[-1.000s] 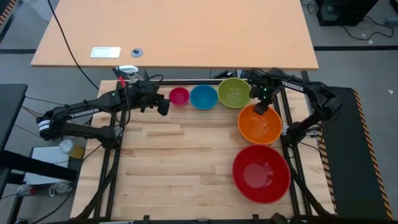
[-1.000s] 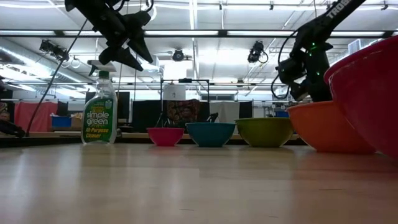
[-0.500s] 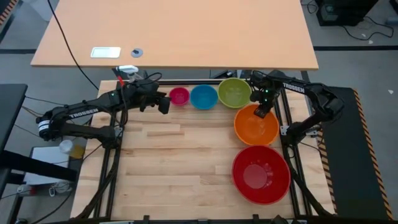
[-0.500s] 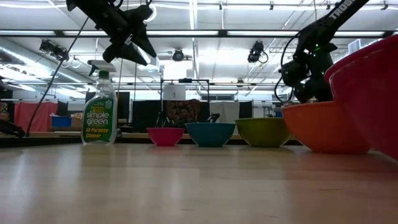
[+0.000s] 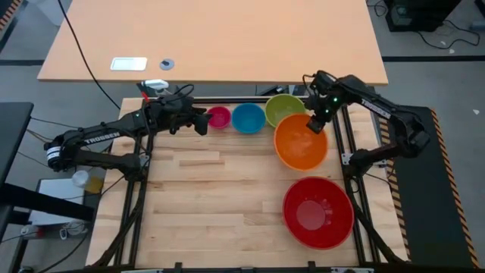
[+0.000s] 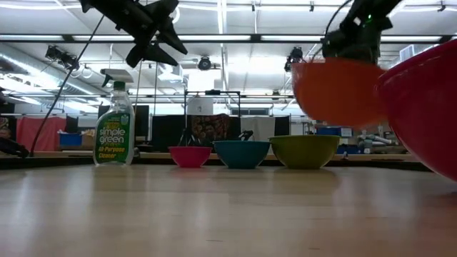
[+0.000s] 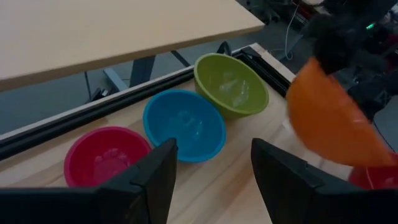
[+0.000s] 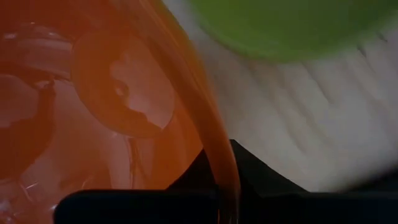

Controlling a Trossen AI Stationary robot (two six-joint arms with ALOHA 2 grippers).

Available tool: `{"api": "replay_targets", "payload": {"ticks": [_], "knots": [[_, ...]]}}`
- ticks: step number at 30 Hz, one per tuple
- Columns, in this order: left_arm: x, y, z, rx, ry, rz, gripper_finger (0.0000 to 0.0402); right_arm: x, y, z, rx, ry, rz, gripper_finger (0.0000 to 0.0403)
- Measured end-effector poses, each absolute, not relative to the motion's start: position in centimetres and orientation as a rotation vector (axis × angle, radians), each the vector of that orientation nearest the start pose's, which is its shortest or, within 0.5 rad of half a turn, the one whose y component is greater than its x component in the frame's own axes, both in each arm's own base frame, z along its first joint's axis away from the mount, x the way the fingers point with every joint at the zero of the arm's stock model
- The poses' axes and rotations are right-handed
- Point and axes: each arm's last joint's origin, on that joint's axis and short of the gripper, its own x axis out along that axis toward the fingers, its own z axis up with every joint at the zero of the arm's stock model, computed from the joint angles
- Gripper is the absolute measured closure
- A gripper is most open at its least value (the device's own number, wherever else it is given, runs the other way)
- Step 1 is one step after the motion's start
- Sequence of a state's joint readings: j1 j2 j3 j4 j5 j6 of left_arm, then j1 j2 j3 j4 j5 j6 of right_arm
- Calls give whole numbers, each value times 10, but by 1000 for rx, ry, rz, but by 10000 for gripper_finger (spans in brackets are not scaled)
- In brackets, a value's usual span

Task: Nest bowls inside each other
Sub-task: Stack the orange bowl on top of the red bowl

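The orange bowl (image 5: 299, 144) hangs above the table, and my right gripper (image 5: 314, 123) is shut on its far right rim. In the low view the orange bowl (image 6: 334, 91) floats high over the lime green bowl (image 6: 305, 150). The pink bowl (image 5: 218, 117), blue bowl (image 5: 248, 117) and lime green bowl (image 5: 282, 108) rest on their bases in a row along the far edge. The large red bowl (image 5: 318, 212) sits at the near right. My left gripper (image 5: 201, 121) hovers open above the table, just left of the pink bowl (image 7: 106, 158). My right gripper pinches the orange bowl's rim (image 8: 219, 163) between its two fingers, one finger (image 8: 264, 167) on the outer wall and the other inside. The fingers come from above, pointing steeply down. The bowl hangs lifted clear of the table and tilted.
A green spray bottle (image 6: 114, 126) stands at the far left corner behind my left arm. A large tan table (image 5: 212, 38) lies beyond the far edge. Bare wood (image 5: 212, 197) fills the middle and near left of the tabletop.
My right gripper has risen and drifted toward the table's left, taking the orange bowl with it. The bowl sat on the table and now hangs clear and tilted, partly over the lime green bowl. My left gripper has tipped up a little.
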State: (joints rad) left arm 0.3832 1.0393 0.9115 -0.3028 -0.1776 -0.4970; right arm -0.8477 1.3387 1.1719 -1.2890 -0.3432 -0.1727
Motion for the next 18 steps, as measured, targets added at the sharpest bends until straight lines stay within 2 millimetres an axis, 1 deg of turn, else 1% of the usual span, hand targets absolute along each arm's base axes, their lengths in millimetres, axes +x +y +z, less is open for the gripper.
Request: {"api": "replay_targets", "payload": {"ticks": [2,4,10,14,18], "knots": [[206,89,319,-530,285,651,193,157,-148,296,663,1192,-207,381],[206,89,319,-533,285,652,193,160,-132,305,626,1166,-110,381],[206,89,319,-536,284,652,193,167,-76,316,477,1253,79,377],[206,89,319,-536,284,652,193,174,-42,319,421,1316,147,375],[206,89,319,-535,285,652,193,182,-16,314,358,1389,180,375]]}}
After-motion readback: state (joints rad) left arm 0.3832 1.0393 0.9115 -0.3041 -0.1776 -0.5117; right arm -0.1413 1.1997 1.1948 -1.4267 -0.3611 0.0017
